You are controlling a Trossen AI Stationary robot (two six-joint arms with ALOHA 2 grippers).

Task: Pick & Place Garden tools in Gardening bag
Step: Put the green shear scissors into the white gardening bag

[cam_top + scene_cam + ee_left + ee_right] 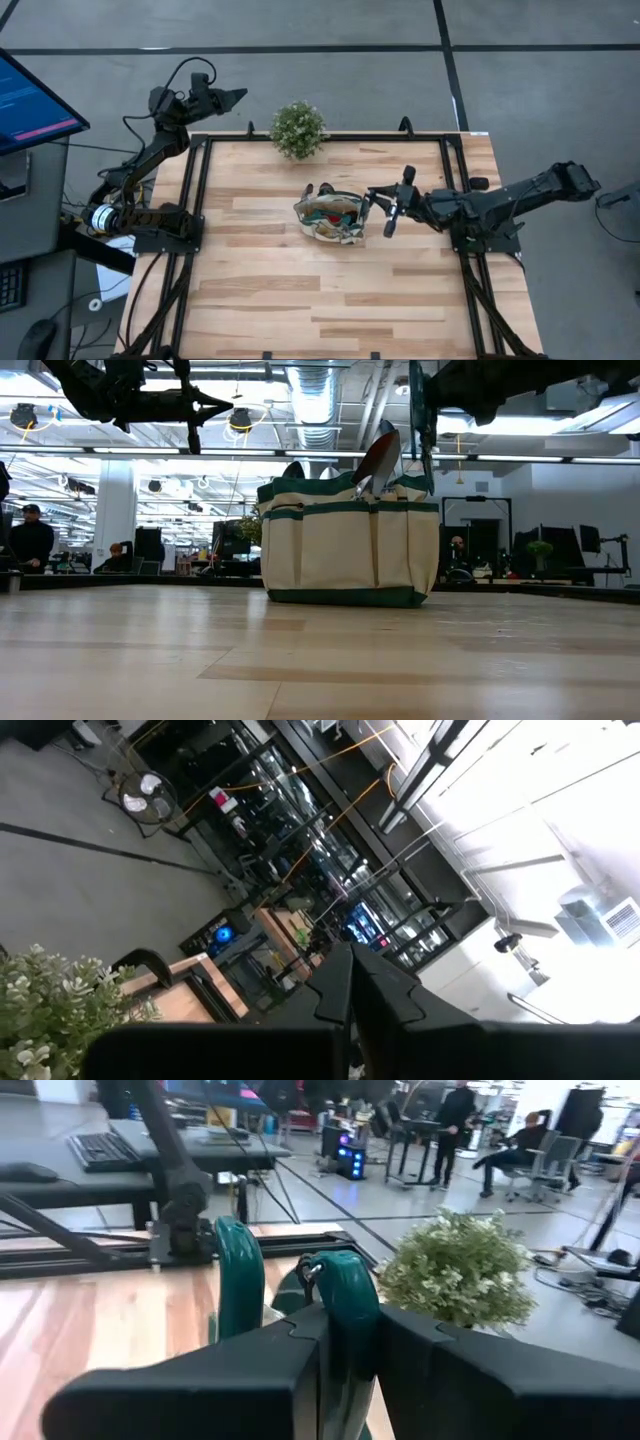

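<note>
The beige gardening bag (328, 217) with teal trim stands at the middle of the table and also shows in the low view (350, 550). A silver trowel blade (380, 458) sticks up out of it. My right gripper (380, 203) is by the bag's right end, shut on the teal-handled pruning shears (340, 1295). The shears hang upright over that end of the bag (424, 440). My left gripper (235, 97) is shut and empty, raised beyond the table's far left corner. My right gripper pinches one teal handle of the shears (345, 1330) between its two fingers, coming in about level from the table's right. The fingers lie across the handle. The second handle (238, 1280) stands free beside it. The shears are upright, handles up, lifted clear of the table.
A bushy green potted plant (298, 128) stands at the table's far edge, behind the bag, and also shows in the right wrist view (455, 1270). Black frame rails run along the table's left and right sides. Bare wood lies in front of the bag (330, 300).
</note>
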